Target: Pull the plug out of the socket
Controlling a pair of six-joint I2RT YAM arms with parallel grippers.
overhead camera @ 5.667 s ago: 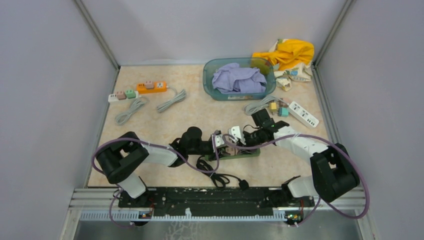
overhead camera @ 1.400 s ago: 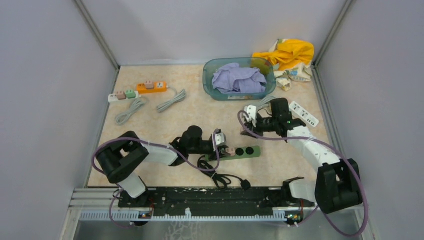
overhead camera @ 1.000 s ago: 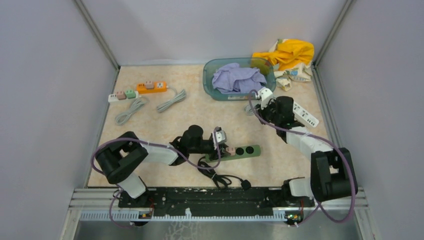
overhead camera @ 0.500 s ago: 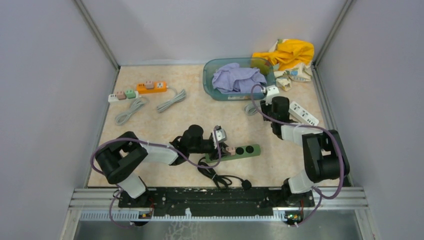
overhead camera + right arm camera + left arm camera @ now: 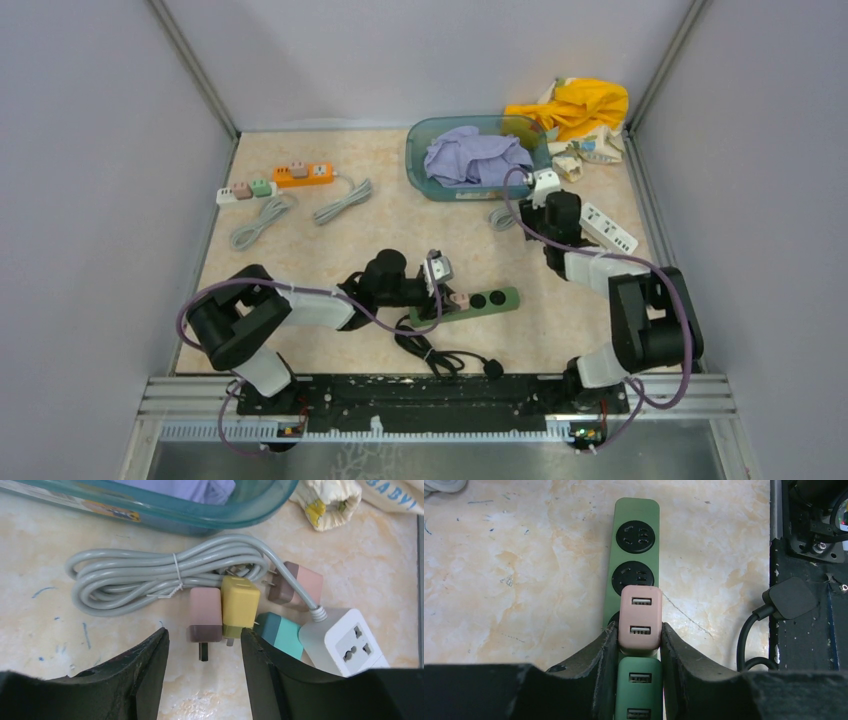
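Observation:
A green power strip [image 5: 497, 298] lies at the table's middle, also in the left wrist view [image 5: 636, 509]. A pink USB plug [image 5: 640, 615] and a green plug [image 5: 639, 685] sit in it; two black sockets beyond them stand empty. My left gripper [image 5: 639, 628] is shut, its fingers pressing the sides of the pink plug and the green plug behind it. My right gripper [image 5: 205, 652] is open and empty at the back right [image 5: 545, 192]. It hangs over loose plugs: a pink-brown one [image 5: 205, 612], a yellow one [image 5: 240, 602] and a teal one [image 5: 280, 632].
A white power strip [image 5: 345, 640] with a coiled grey cord [image 5: 165, 575] lies by the loose plugs. A teal basin [image 5: 420, 165] of purple cloth and a yellow cloth [image 5: 580, 105] are behind. Orange and white strips [image 5: 305, 173] lie far left. A black cable [image 5: 440, 352] trails near.
My right gripper left the green strip, swung to the back right and now stands open over the loose plugs. The strip shows two empty sockets. The left gripper has held still.

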